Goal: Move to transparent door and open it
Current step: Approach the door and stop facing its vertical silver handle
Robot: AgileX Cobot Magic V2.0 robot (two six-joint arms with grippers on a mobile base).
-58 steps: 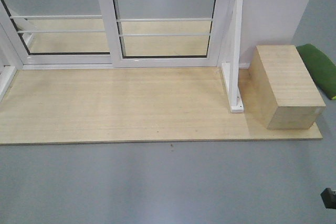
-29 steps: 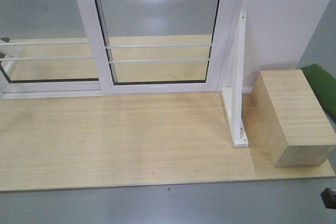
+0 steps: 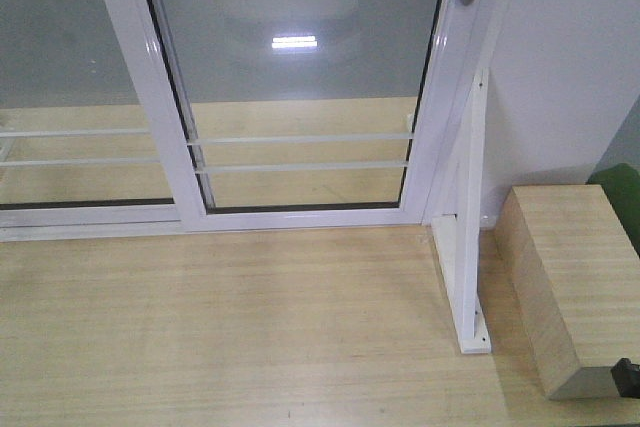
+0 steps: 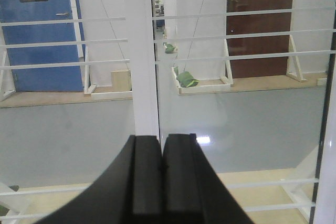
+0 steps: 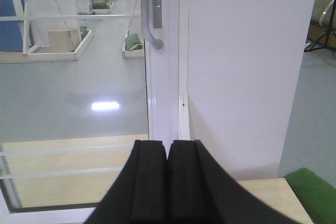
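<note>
The transparent door (image 3: 300,87) stands straight ahead at the far edge of the wooden platform (image 3: 250,327). Its side with the curved grey handle (image 5: 152,14) lies against the frame next to the white wall (image 3: 570,67). The left tool (image 4: 161,174) has its jaws pressed together and holds nothing; it faces a white frame post (image 4: 140,51). The right tool (image 5: 168,182) is also fully closed and empty, lower than the handle and apart from it. A wooden block (image 3: 570,287) sits on the platform at the right.

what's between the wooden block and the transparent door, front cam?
A white support bracket stands on the plywood platform between the wooden block and the transparent door. Visible in the front-facing view.
</note>
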